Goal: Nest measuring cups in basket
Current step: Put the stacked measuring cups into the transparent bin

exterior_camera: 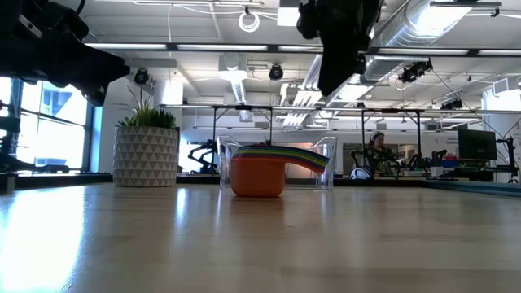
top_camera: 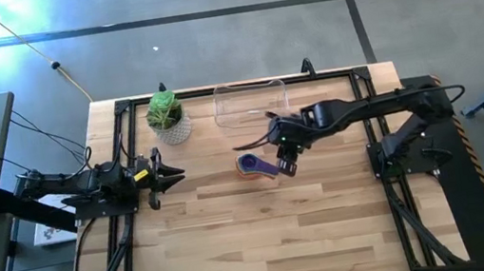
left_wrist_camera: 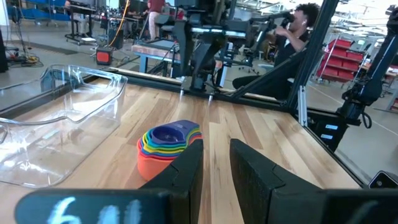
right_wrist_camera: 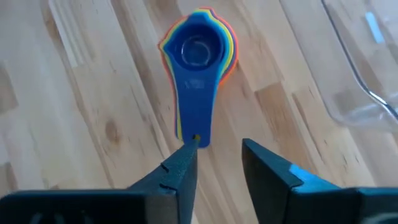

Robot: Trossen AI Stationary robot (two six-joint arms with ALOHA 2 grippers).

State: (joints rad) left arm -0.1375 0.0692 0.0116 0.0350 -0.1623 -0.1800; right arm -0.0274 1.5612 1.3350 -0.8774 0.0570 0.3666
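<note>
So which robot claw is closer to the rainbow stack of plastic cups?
The right claw. It hangs just above the handle end of the nested rainbow stack of plastic measuring cups. The left claw waits farther off, near the table's left side.

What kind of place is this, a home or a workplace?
Probably a robotics lab or workshop: other workbenches behind the table, exposed ceiling ducts, red parts bins, and a person working nearby.

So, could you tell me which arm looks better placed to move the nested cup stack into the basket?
The right. Its hand hangs open just above the handle end of the nested measuring cups, with the clear basket close behind the stack. The left hand waits at the table's left edge, well away from both.
</note>
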